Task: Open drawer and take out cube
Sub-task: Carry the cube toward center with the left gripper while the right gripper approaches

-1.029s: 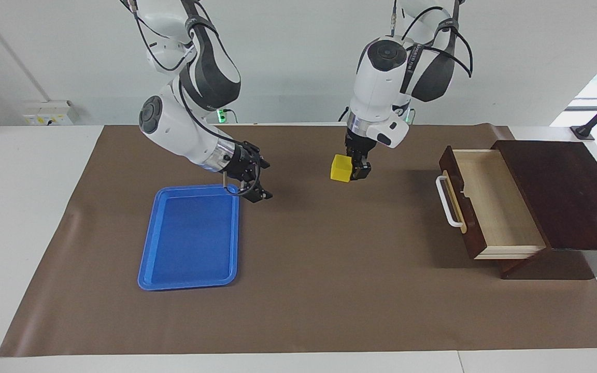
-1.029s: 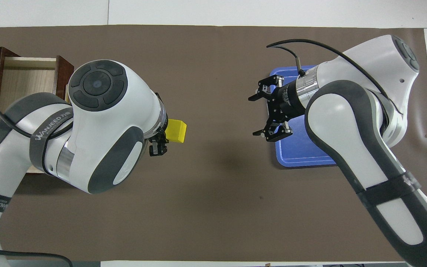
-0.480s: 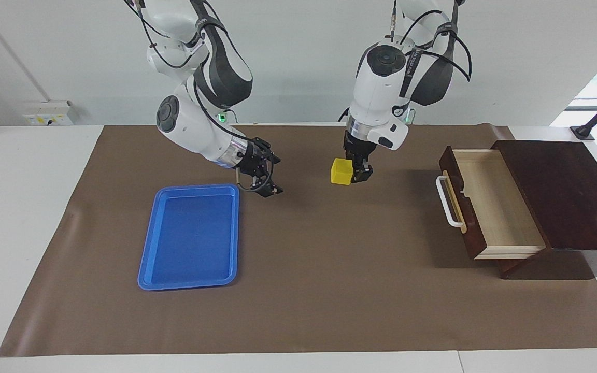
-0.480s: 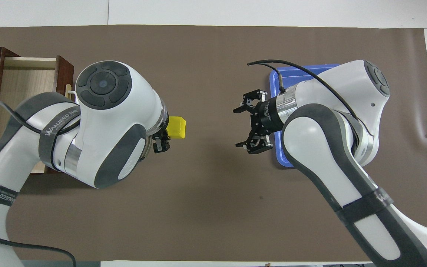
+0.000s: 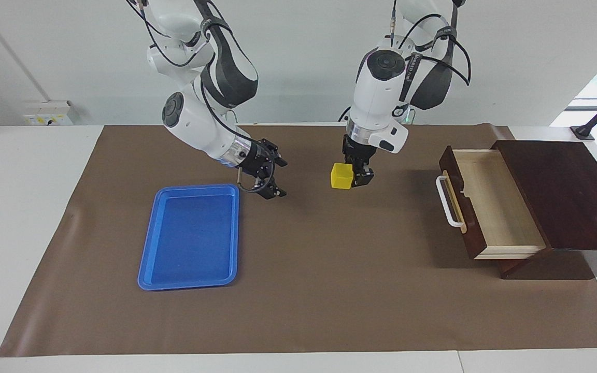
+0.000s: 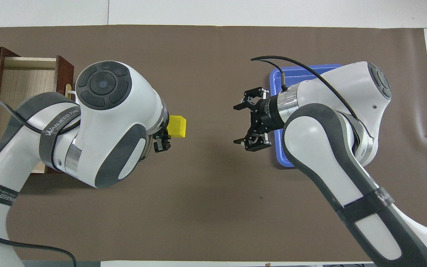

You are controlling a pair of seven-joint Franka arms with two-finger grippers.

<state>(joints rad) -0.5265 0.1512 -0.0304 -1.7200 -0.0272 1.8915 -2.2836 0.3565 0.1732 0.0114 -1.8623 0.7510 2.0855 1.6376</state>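
The small yellow cube (image 5: 341,175) (image 6: 176,126) hangs over the brown mat between the tray and the drawer, with my left gripper (image 5: 351,178) (image 6: 169,132) shut on it. The dark brown drawer (image 5: 456,207) (image 6: 63,74) stands pulled out at the left arm's end of the table, its white handle (image 5: 446,203) toward the middle and its pale wood inside bare. My right gripper (image 5: 272,178) (image 6: 241,124) is open over the mat beside the tray's corner, pointing at the cube with a gap of mat between them.
A flat blue tray (image 5: 189,235) (image 6: 302,74) lies on the mat toward the right arm's end, with nothing in it. The dark cabinet top (image 5: 563,191) sits over the drawer's back part. The brown mat (image 5: 329,290) covers the table.
My right gripper has swung from above the tray's corner out over the mat toward the cube. The left gripper has sunk slightly with the cube still in it.
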